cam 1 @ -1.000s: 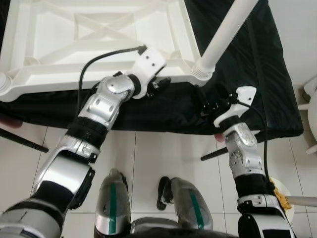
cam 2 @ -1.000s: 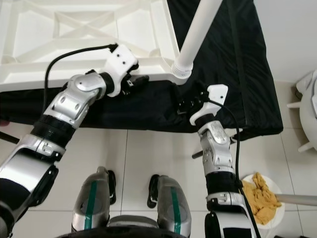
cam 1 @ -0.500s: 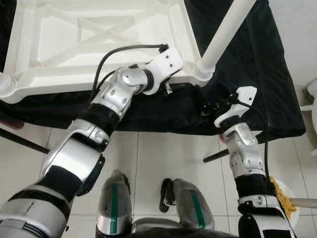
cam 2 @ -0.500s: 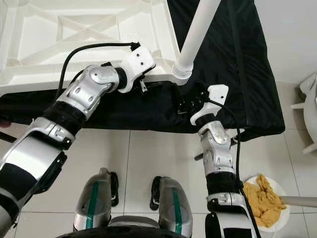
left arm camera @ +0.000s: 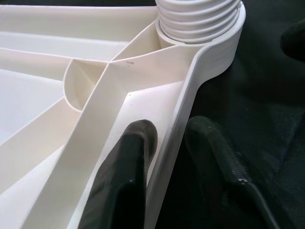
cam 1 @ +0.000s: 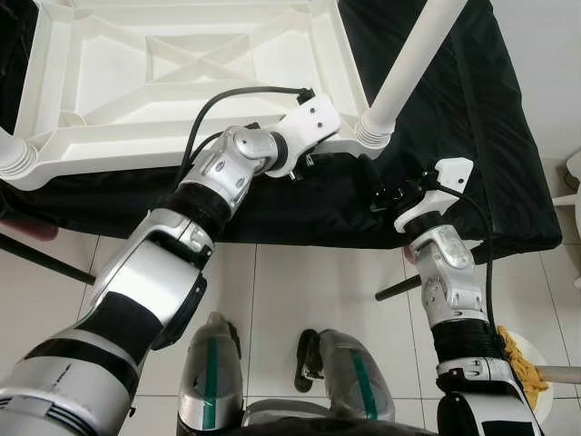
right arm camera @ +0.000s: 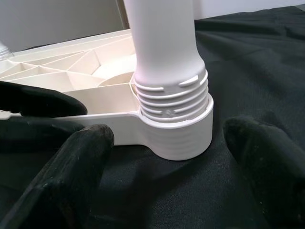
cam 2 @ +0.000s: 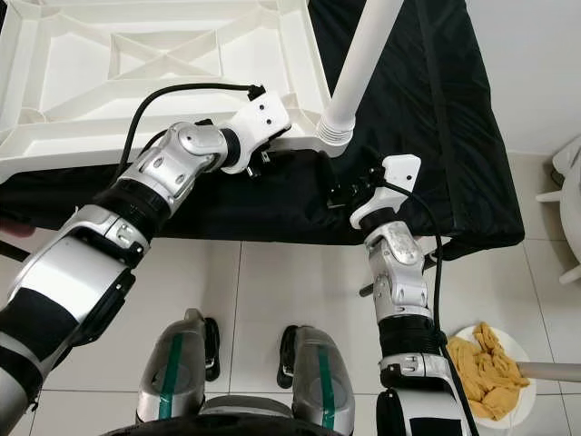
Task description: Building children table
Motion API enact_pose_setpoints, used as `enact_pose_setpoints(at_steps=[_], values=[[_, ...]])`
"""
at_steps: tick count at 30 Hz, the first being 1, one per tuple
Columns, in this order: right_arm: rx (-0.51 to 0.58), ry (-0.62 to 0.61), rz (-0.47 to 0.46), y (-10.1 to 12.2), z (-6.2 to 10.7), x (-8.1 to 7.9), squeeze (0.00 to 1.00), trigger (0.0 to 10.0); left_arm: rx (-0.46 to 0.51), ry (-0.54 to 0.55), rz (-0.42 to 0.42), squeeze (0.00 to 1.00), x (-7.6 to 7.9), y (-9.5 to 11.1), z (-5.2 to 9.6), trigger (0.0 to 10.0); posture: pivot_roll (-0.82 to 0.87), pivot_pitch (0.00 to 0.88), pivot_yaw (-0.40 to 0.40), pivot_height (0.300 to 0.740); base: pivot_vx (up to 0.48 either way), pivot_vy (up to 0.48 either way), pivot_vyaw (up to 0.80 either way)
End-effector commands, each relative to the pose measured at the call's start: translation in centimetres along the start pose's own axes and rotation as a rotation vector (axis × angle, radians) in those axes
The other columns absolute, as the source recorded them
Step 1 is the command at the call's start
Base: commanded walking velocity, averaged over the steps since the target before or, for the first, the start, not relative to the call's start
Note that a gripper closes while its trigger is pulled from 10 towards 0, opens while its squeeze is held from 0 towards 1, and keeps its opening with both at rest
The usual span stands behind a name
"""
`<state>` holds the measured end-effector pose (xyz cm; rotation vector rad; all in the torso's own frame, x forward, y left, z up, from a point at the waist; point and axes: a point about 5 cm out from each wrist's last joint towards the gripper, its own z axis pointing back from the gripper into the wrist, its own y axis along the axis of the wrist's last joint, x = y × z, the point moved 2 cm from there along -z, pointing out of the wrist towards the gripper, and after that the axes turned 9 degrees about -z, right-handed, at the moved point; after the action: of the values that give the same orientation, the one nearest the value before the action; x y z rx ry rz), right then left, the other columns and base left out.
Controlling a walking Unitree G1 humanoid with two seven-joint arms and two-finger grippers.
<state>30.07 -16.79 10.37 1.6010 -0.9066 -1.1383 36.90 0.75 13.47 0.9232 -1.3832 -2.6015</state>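
Between the left end effector (left arm camera: 164, 157) fingers sits the tabletop (cam 1: 182, 82) rim.

Plastic on cloth, over tile

White table top (cam 1: 182, 64) and leg (cam 2: 363, 54): smooth, faintly glossy plastic; black cloth (cam 2: 436, 136) matt; floor tiles (cam 1: 300, 291) glossy; arms silvery metal.

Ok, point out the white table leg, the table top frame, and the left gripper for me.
table leg (cam 1: 410, 65), left eye view, mid shaft.
table top frame (cam 1: 54, 82), left eye view, left rim.
left gripper (left arm camera: 164, 138), left wrist view, between fingertips straddling the rim.
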Motion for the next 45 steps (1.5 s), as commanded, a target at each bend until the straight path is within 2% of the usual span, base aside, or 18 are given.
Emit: enact_pose_setpoints(at_steps=[1, 2, 3, 19, 20, 21, 22, 23, 26, 30, 31, 38, 39, 41, 42, 43, 44, 45], values=[[-0.003, -0.016, 0.009, 0.0, 0.3, 0.3, 0.00, 10.0, -0.032, -0.129, -0.007, 0.00, 1.4, -0.5, -0.4, 5.6, -0.01, 0.029, 0.003, 0.740, 0.000, 0.000, 0.00], [-0.003, -0.016, 0.009, 0.0, 0.3, 0.3, 0.00, 10.0, -0.032, -0.129, -0.007, 0.00, 1.4, -0.5, -0.4, 5.6, -0.01, 0.029, 0.003, 0.740, 0.000, 0.000, 0.00], [-0.001, -0.020, 0.011, 0.1, 0.3, 0.4, 0.00, 10.0, -0.028, -0.160, -0.022, 0.00, 1.7, -0.6, -0.4, 9.8, -0.01, 0.030, 0.005, 0.740, 0.000, 0.000, 0.00], [0.012, -0.038, 0.021, 0.5, 0.2, 0.8, 0.00, 10.0, -0.078, -0.243, -0.059, 0.00, 2.9, -1.5, -0.6, 10.0, -0.01, 0.046, 0.018, 0.740, 0.000, 0.000, 0.00], [0.014, -0.040, 0.020, 0.6, 0.1, 0.8, 0.00, 10.0, -0.078, -0.248, -0.058, 0.00, 2.9, -1.4, -0.7, 4.2, -0.01, 0.048, 0.017, 0.740, 0.000, 0.000, 0.00], [0.014, -0.040, 0.020, 0.6, 0.1, 0.8, 0.00, 10.0, -0.078, -0.248, -0.058, 0.00, 2.9, -1.4, -0.7, 4.2, -0.01, 0.048, 0.017, 0.740, 0.000, 0.000, 0.00], [0.015, -0.042, 0.021, 0.6, 0.1, 0.8, 0.00, 10.0, -0.083, -0.247, -0.049, 0.00, 2.9, -1.4, -0.7, 6.5, -0.01, 0.050, 0.016, 0.740, 0.000, 0.000, 0.00], [0.016, -0.043, 0.021, 0.6, 0.1, 0.8, 0.00, 10.0, -0.094, -0.255, -0.054, 0.00, 3.0, -1.5, -0.8, 2.7, -0.01, 0.050, 0.016, 0.740, 0.000, 0.000, 0.00], [0.020, -0.043, 0.022, 0.7, -0.1, 0.8, 0.00, 10.0, -0.099, -0.298, -0.078, 0.00, 3.5, -1.8, -0.7, 0.0, -0.01, 0.051, 0.015, 0.740, 0.000, 0.000, 0.00], [0.023, -0.043, 0.025, 0.9, -0.2, 0.9, 0.00, 10.0, -0.091, -0.345, -0.090, 0.00, 4.1, -1.9, -0.7, 0.0, -0.01, 0.051, 0.015, 0.740, 0.000, 0.000, 0.00], [0.026, -0.043, 0.027, 1.0, -0.3, 0.9, 0.00, 10.0, -0.094, -0.356, -0.100, 0.00, 4.3, -2.0, -0.6, 10.0, -0.01, 0.052, 0.016, 0.740, 0.000, 0.000, 0.00], [0.032, -0.044, 0.032, 1.3, -0.3, 1.0, 0.00, 10.0, -0.113, -0.367, -0.101, 0.00, 4.6, -2.6, -0.5, 10.0, -0.01, 0.054, 0.013, 0.740, 0.000, 0.000, 0.00], [0.032, -0.044, 0.032, 1.3, -0.3, 1.0, 0.00, 10.0, -0.111, -0.359, -0.099, 0.22, 4.5, -2.6, -0.5, 10.0, -0.01, 0.055, 0.011, 0.740, 0.000, 0.000, 0.00], [0.032, -0.043, 0.033, 1.3, -0.4, 1.0, 0.00, 10.0, -0.109, -0.353, -0.100, 0.22, 4.4, -2.5, -0.5, 10.0, -0.01, 0.055, 0.011, 0.740, 0.000, 0.000, 0.00], [0.032, -0.043, 0.033, 1.3, -0.4, 1.0, 0.00, 10.0, -0.107, -0.350, -0.100, 1.00, 4.3, -2.4, -0.6, 10.0, -0.01, 0.056, 0.010, 0.740, 0.000, 0.000, 0.00], [0.032, -0.043, 0.033, 1.3, -0.4, 1.0, 0.00, 10.0, -0.107, -0.350, -0.100, 1.00, 4.3, -2.4, -0.6, 10.0, -0.01, 0.056, 0.010, 0.740, 0.000, 0.000, 0.00], [0.031, -0.042, 0.034, 1.3, -0.4, 1.0, 0.00, 10.0, -0.109, -0.349, -0.105, 0.00, 4.3, -2.3, -0.6, 10.0, -0.01, 0.056, 0.010, 0.740, 0.000, 0.000, 0.00], [0.031, -0.042, 0.034, 1.3, -0.4, 1.0, 0.00, 10.0, -0.109, -0.352, -0.108, 0.00, 4.3, -2.3, -0.7, 10.0, -0.01, 0.055, 0.011, 0.740, 0.000, 0.000, 0.00]])
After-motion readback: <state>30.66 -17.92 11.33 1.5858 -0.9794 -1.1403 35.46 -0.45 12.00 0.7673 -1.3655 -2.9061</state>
